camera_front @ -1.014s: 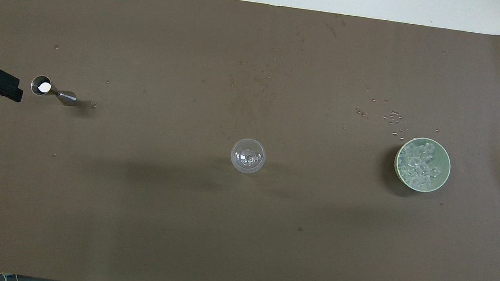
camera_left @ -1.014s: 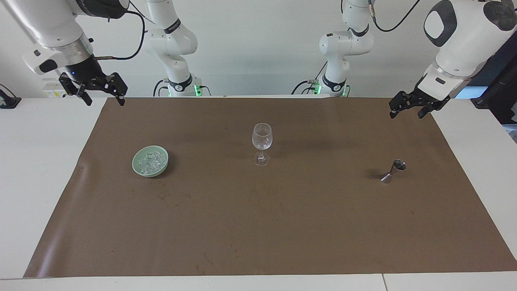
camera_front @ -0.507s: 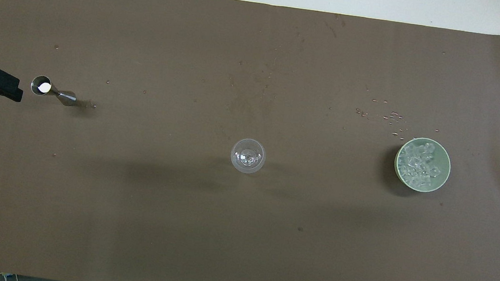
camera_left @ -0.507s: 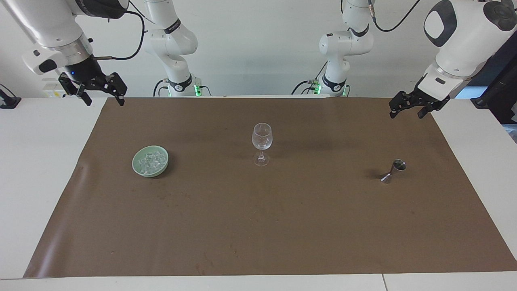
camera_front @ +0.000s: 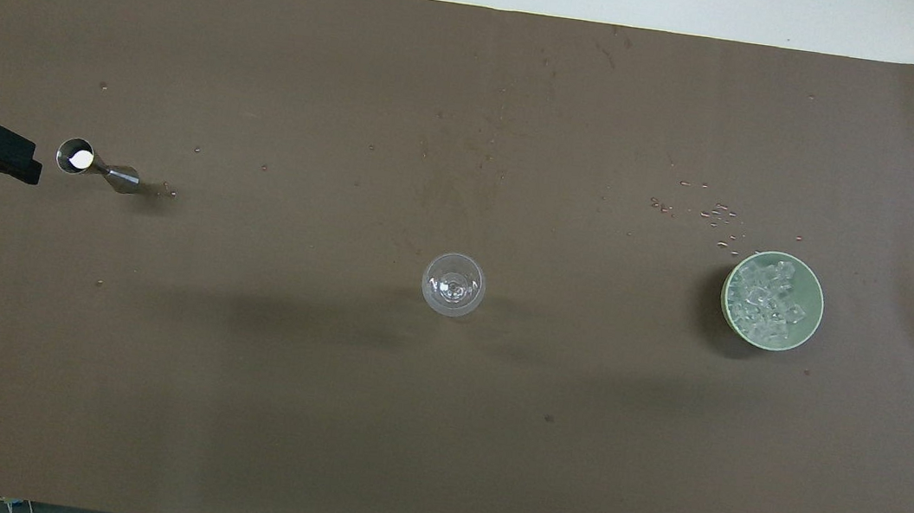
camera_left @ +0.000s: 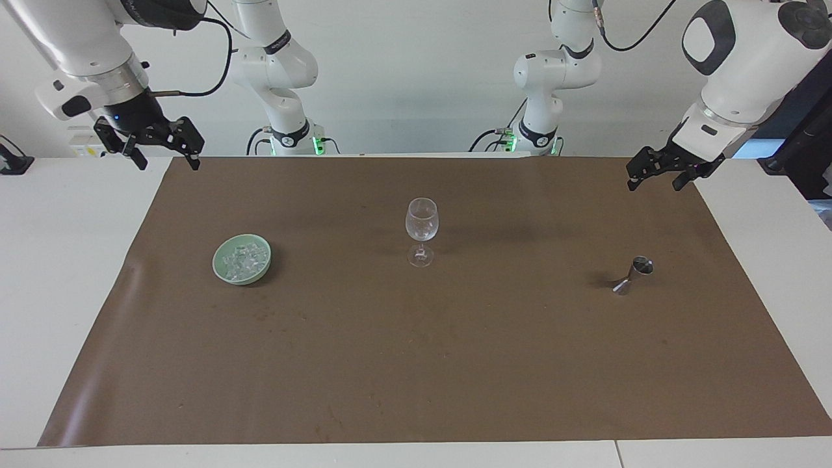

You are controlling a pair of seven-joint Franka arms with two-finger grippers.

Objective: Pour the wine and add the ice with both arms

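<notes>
A clear stemmed wine glass (camera_left: 422, 224) (camera_front: 454, 284) stands upright mid-mat, with nothing in it. Toward the right arm's end sits a pale green bowl (camera_left: 218, 265) (camera_front: 729, 281) heaped with ice (camera_left: 244, 260) (camera_front: 768, 302). A small steel jigger (camera_left: 634, 275) (camera_front: 97, 165) stands toward the left arm's end; no wine shows, and I cannot tell what the jigger holds. My right gripper (camera_left: 167, 161) hangs open over the mat's corner by its own base. Over the other corner at the robots' edge, my left gripper (camera_left: 653, 184) is open too. Neither holds anything.
A brown mat (camera_left: 416, 364) covers most of the white table (camera_left: 58, 273). Small droplets (camera_front: 707, 210) lie on the mat just farther from the robots than the bowl. In the overhead view only the grippers' dark tips show at the side edges.
The right gripper has not moved. The left arm and the objects have not moved.
</notes>
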